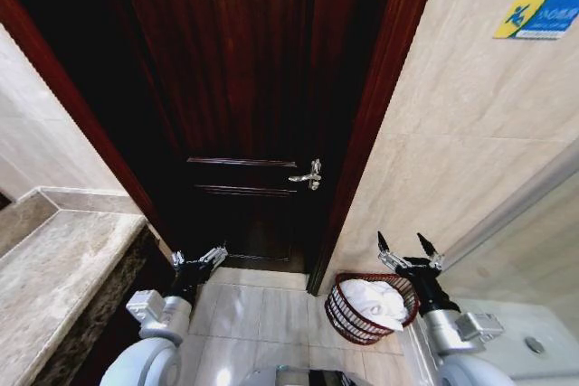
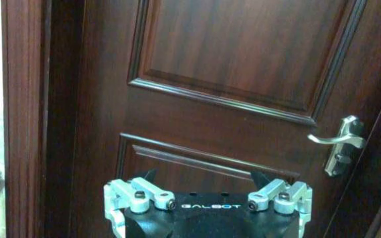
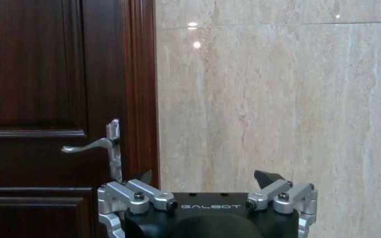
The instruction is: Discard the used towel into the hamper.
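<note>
A white towel (image 1: 377, 300) lies in the hamper (image 1: 342, 314) beside the wooden door (image 1: 244, 106); the right gripper (image 1: 409, 247) and the left gripper (image 1: 199, 257) hover empty, fingers spread.

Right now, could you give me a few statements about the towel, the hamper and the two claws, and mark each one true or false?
1. A white towel lies inside the hamper. True.
2. The right claw grips the towel. False: it is open and empty, above the hamper.
3. The hamper stands on the floor by the door frame, at the tiled wall. True.
4. The left claw is shut on the door handle. False: it is open, low in front of the door, apart from the handle.
5. The hamper is tipped over. False: it stands upright.
</note>
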Controlling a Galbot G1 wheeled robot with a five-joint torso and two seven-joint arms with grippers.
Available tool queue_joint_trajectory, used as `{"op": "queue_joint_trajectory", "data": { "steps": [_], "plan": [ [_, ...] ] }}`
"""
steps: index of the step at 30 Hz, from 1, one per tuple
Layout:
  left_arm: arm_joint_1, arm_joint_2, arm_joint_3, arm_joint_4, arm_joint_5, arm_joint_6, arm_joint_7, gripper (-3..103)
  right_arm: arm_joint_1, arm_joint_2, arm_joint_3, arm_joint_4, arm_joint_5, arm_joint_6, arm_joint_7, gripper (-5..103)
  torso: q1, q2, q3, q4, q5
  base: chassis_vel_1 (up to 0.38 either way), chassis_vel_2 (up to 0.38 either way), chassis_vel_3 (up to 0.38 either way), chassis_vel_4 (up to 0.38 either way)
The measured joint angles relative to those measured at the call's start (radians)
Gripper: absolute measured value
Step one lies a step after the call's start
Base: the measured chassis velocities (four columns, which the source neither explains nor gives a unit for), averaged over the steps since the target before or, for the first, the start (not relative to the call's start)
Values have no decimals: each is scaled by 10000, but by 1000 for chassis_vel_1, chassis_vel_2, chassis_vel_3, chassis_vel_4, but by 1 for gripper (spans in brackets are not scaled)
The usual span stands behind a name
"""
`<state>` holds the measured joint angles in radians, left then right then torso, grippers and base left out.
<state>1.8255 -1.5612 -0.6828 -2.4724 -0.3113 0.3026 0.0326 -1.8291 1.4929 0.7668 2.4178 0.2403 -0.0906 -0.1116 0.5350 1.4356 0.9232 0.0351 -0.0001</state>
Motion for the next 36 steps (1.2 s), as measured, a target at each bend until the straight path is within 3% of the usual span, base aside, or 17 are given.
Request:
{"op": "queue_joint_trajectory", "data": {
  "steps": [19, 36],
  "plan": [
    [-1, -1, 3, 0, 0, -1, 0, 97, 1, -3, 5, -13, 5, 4, -1, 100, 0, 0, 0, 0, 6, -133, -132, 137, 124],
    [-1, 1, 0, 0, 0, 0, 0, 97, 1, 0, 2, -13, 5, 4, -1, 100, -4, -12, -6, 0, 1, -3, 0, 0, 1]
  ]
}}
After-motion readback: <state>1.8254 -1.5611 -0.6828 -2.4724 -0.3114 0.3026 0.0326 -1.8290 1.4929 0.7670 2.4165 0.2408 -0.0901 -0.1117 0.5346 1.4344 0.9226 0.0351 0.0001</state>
